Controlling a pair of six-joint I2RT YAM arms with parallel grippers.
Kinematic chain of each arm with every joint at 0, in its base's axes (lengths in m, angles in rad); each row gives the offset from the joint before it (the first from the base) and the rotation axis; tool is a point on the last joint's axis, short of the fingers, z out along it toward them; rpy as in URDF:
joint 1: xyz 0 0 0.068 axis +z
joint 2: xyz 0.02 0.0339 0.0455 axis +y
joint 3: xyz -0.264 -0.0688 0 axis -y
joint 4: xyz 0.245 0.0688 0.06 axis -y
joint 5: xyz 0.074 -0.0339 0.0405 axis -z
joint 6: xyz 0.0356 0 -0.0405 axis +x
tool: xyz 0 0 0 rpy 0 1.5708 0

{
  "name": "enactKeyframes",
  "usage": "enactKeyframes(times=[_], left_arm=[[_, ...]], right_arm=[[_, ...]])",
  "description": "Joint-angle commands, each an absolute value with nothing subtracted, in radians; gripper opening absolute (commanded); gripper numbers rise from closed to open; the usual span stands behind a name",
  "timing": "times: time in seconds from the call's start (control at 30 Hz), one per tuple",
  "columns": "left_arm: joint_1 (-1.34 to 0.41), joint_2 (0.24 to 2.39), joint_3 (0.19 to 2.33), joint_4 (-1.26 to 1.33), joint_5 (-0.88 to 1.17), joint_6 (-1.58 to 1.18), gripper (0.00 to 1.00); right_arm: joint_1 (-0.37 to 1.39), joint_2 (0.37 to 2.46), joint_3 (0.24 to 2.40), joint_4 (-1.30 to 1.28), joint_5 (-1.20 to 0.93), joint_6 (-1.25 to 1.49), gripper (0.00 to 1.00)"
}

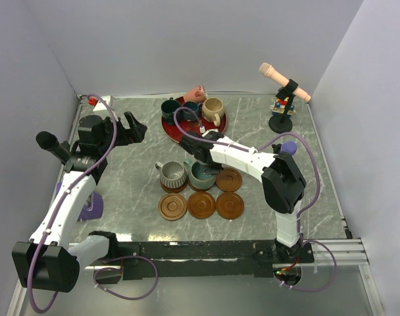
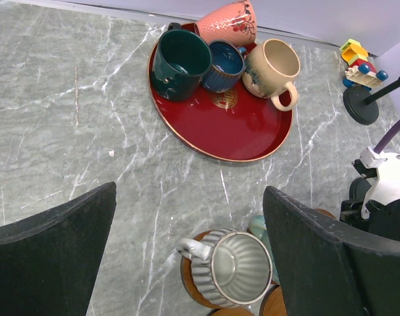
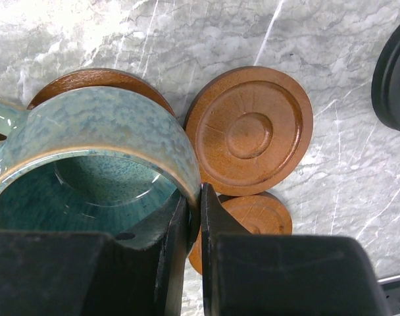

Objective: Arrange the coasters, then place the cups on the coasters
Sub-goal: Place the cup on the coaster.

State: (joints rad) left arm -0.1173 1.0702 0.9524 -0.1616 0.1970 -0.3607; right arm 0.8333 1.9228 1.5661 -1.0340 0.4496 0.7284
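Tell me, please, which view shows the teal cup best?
Right wrist: the teal cup is close up, right fingers pinching its rim. The top view shows the cup small, partly under the right arm; the left wrist catches only a sliver beside the grey cup.

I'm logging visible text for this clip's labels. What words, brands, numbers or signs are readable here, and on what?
No readable words, brands or numbers in any view.
red plate: small gold emblem at its centre, too small to read.
terracotta-pink cup: dark floral decoration, not lettering.
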Motion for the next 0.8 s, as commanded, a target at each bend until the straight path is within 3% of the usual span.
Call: enactKeyframes(times=[0.0,0.23,0.33,0.57,0.77], left_arm=[[-0.12,1.066,0.959,-0.124,0.218,-0.362,0.97],[-0.12,1.063,0.959,-0.123,0.222,-0.364,0.97],[-0.12,1.063,0.957,-0.121,0.222,-0.364,0.97],[-0.12,1.063,0.959,-0.121,0.221,-0.364,0.97],[-0.12,1.066,0.959,-0.123,0.218,-0.362,0.96]], right_arm=[[0.841,1.919,1.628,-1.028,0.489,0.741,0.07],[0.839,1.919,1.634,-1.025,0.485,0.738,0.19],[0.841,1.913,1.629,-1.017,0.482,0.739,0.4],[0.839,1.891,1.634,-1.005,0.483,0.724,0.68],[0.841,1.821,1.6,-0.957,0.477,0.693,0.78]])
